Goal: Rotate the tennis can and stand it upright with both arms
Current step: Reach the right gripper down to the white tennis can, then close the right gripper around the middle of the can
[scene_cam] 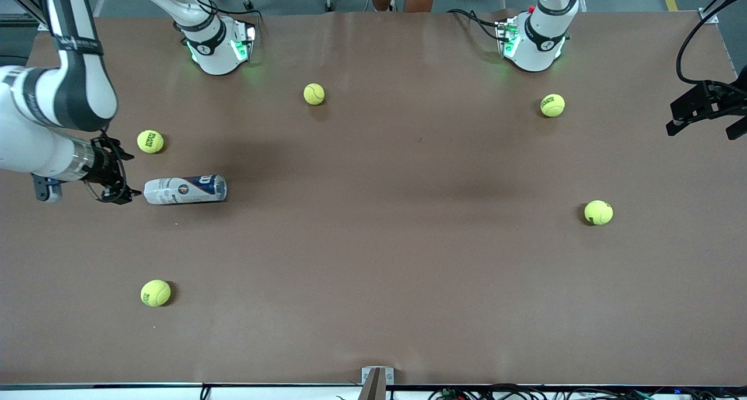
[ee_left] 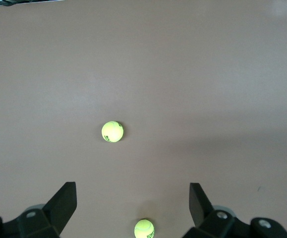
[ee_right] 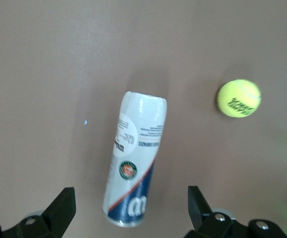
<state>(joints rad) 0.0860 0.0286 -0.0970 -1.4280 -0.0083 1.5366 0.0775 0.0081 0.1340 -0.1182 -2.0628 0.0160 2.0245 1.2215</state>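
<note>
Near the right arm's end of the tabletop (scene_cam: 373,242): tennis can (scene_cam: 185,190) lying flat.
Right gripper (scene_cam: 117,178), fingers apart, beside its white end; one ball (scene_cam: 150,141) just beside; left gripper (scene_cam: 709,111) apart, waiting at the other end.

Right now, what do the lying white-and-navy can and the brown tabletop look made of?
White-and-navy tennis can: probably plastic under a glossy printed label; light streaks run along its side in the right wrist view. Brown tabletop: smooth matte sheet, soft shadows, no sharp glare; exact material unclear.

One slim clear-plastic cylinder tennis can (scene_cam: 185,190) with white and navy label. Five round yellow felt tennis balls (scene_cam: 314,94). Two white jointed robot arms (scene_cam: 55,120).
</note>
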